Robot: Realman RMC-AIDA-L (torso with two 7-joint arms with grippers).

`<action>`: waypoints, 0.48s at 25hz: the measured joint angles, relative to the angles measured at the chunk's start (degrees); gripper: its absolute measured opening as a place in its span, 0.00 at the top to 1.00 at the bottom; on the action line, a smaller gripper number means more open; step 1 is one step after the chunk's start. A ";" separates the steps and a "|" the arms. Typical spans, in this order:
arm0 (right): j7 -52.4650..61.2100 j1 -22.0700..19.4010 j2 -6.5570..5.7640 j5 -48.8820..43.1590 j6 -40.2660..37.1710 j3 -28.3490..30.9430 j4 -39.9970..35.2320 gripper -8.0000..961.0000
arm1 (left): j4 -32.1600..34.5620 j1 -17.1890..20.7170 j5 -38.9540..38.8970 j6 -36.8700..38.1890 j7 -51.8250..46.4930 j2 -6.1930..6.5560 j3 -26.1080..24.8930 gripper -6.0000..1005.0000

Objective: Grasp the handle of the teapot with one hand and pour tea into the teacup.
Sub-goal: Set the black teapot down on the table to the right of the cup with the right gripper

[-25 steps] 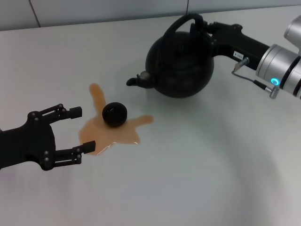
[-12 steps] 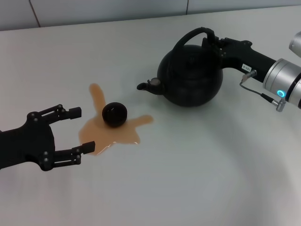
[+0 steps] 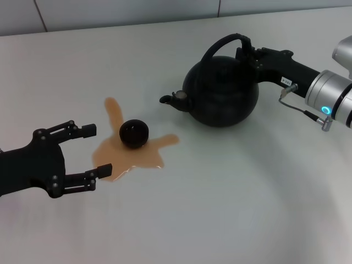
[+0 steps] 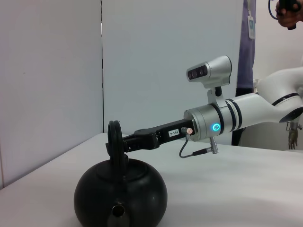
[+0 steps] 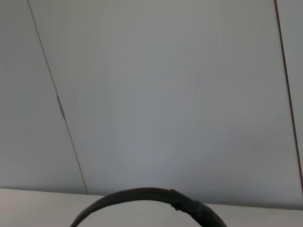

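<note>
The teapot point(image 3: 221, 94) sits upright on the counter point(image 3: 231, 198), well to the right of the teacup point(image 3: 134, 133). The right claw point(image 3: 248, 54) reaches in from the far right and pinches the handle point(image 3: 223, 45) near its top on the right side. A puddle of tea point(image 3: 129, 154) spreads on the counter around the teacup, so some has missed. Judging by this, the pouring is done or paused and the pot is set down; if more is wanted, the next move calls for lifting the pot by the hoop, carrying it left until the spout point(image 3: 171, 99) is over the cup, and tipping gently. The spout points left and slightly toward the robot, roughly at the cup; the pot's long line runs spout to back, left to right. The left claw point(image 3: 92, 153) hangs spread wide, empty, near the puddle's left edge.
</note>
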 joint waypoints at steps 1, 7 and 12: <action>-0.46 0.03 0.00 -0.02 0.01 -0.02 0.07 0.83 | 0.00 -0.02 0.00 0.00 0.00 -0.04 -0.03 0.16; -1.32 -0.02 -0.02 -0.47 -0.36 -0.12 -0.18 0.84 | 0.04 -0.11 0.00 0.00 0.00 -0.04 -0.05 0.16; -1.31 -0.36 -0.06 -0.64 -0.50 0.51 -0.62 0.84 | 0.38 -0.11 0.00 -0.01 0.00 -0.05 -0.05 0.16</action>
